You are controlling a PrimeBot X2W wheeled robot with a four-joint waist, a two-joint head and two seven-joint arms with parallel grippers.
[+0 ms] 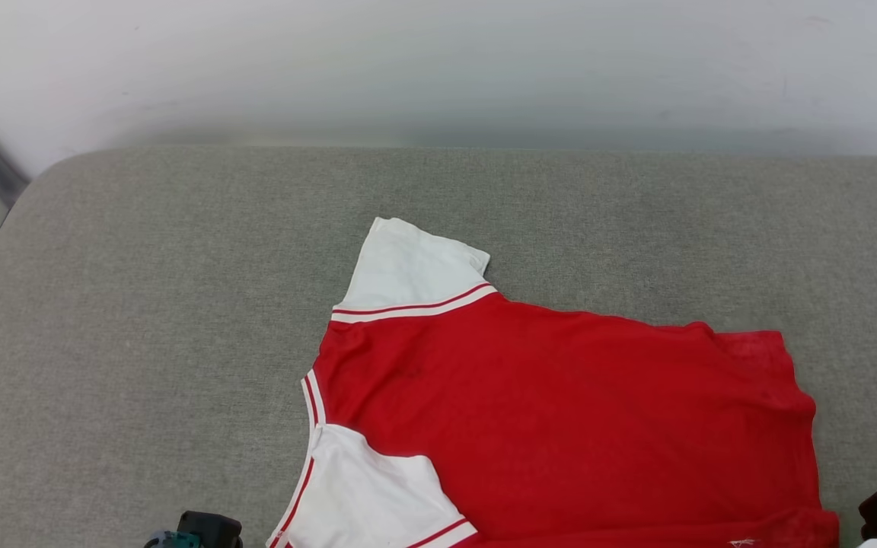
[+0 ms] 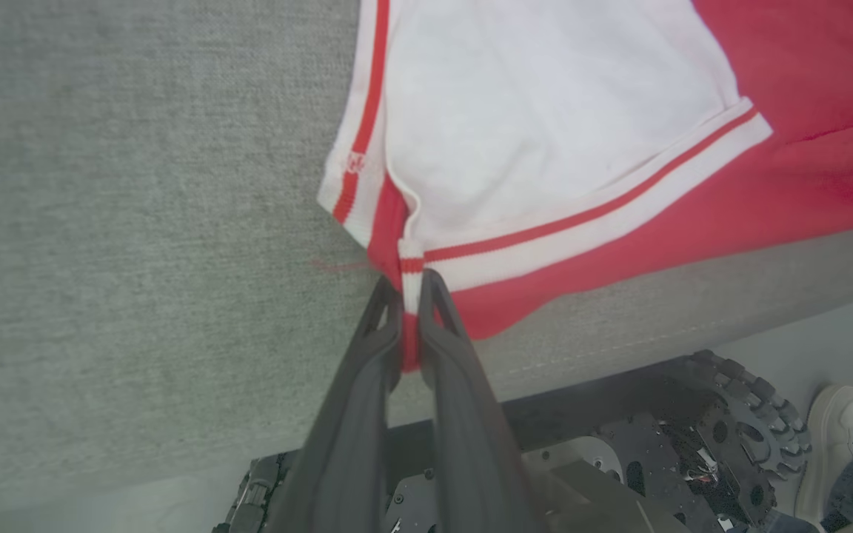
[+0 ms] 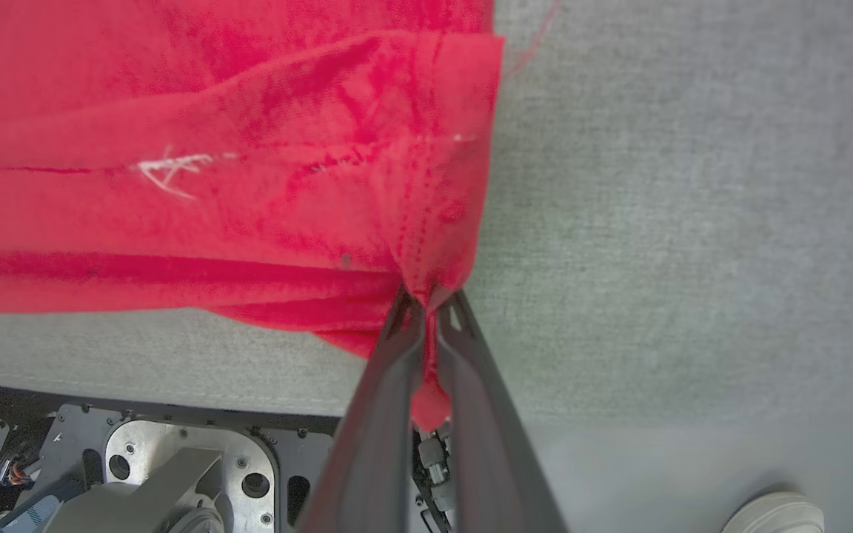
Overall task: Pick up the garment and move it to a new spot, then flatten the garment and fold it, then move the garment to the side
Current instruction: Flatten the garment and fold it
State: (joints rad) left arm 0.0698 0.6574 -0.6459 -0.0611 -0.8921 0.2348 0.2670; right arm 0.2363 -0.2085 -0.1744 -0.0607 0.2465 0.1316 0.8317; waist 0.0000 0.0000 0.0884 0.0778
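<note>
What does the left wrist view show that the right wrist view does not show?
Left wrist view: the left hand shut on the red soft-fabric jersey at the striped cuff of its white short sleeve. Right wrist view: the right hand shut on a plain red hem corner, small white stitching nearby. Both: the grey woven cushion, the robot's metal base, a pale shoe.

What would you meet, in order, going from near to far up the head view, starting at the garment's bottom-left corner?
Near white sleeve → red body → far white sleeve → grey cushion → white wall.
</note>
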